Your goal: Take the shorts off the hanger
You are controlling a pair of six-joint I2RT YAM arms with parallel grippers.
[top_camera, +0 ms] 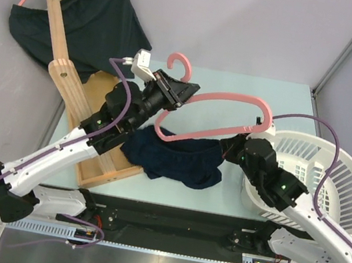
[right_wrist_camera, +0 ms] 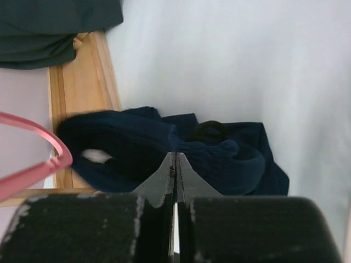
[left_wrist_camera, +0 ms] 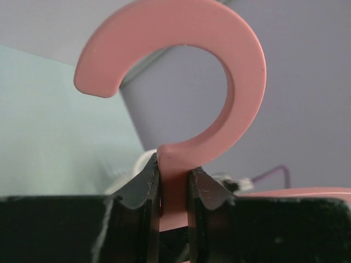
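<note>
I am gripping the hanger [left_wrist_camera: 241,71] by its neck in the left gripper [left_wrist_camera: 174,181], right gripper [right_wrist_camera: 175,164] closed, seemingly holding the navy shorts; navy shorts [top_camera: 178,159] apparently freed, hanger needing setting aside

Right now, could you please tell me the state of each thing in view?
pink hanger: bare, held by its neck.
left gripper: shut on that neck.
navy shorts: held by right gripper, off hanger.
dark green shorts: hanging from wooden rack.
right gripper: shut, holding navy shorts.
laundry basket: upright.
</note>
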